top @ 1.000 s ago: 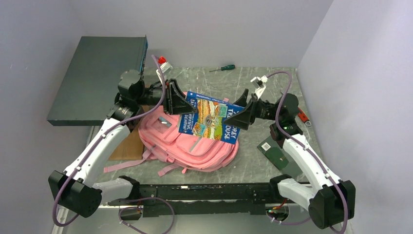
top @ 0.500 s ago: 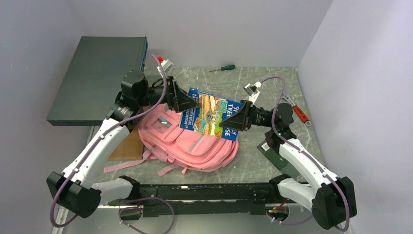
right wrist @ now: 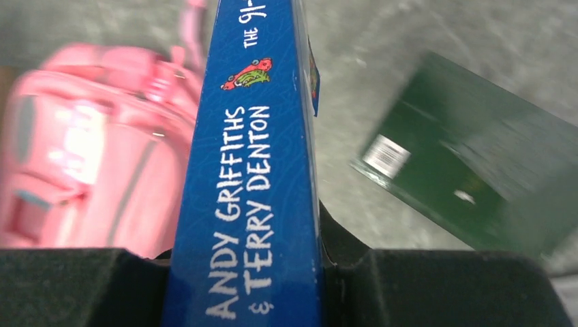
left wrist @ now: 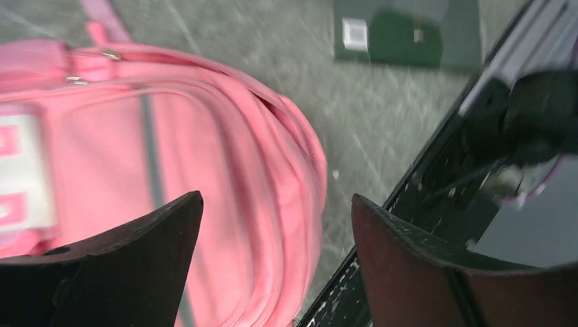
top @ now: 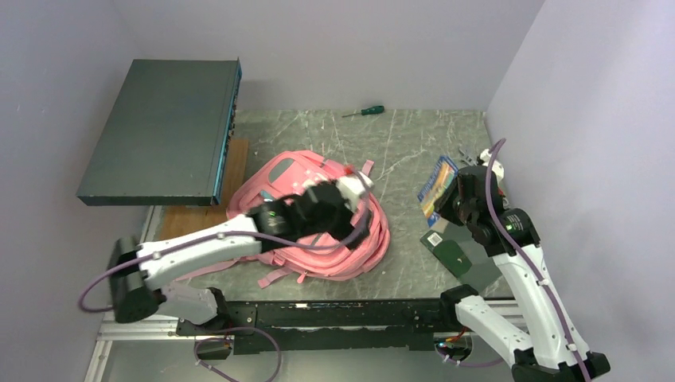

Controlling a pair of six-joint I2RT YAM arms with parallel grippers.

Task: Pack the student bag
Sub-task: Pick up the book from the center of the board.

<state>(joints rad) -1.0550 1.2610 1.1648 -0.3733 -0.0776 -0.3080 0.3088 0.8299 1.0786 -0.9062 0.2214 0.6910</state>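
The student bag (top: 267,191) is a soft pink backpack lying flat in the middle of the table, also seen in the left wrist view (left wrist: 225,150) and the right wrist view (right wrist: 88,157). My left gripper (top: 349,219) hangs open over the bag's near right edge, with nothing between its fingers (left wrist: 276,197). Right of the bag, my right gripper (top: 455,199) is shut on a blue book (top: 436,187). The book stands on edge with its spine (right wrist: 252,170) towards the wrist camera, both fingers pressed against its covers (right wrist: 247,279).
A green notebook (top: 454,256) lies flat under the right arm (right wrist: 477,184). A large dark grey case (top: 163,131) sits raised at the back left above a wooden board (top: 232,159). A green-handled screwdriver (top: 364,111) lies at the back. The black rail (top: 334,312) borders the near edge.
The left gripper let go of the blue book and swung down over the bag's near right side. The right gripper shut on the book and carried it right, turning it edge-on.
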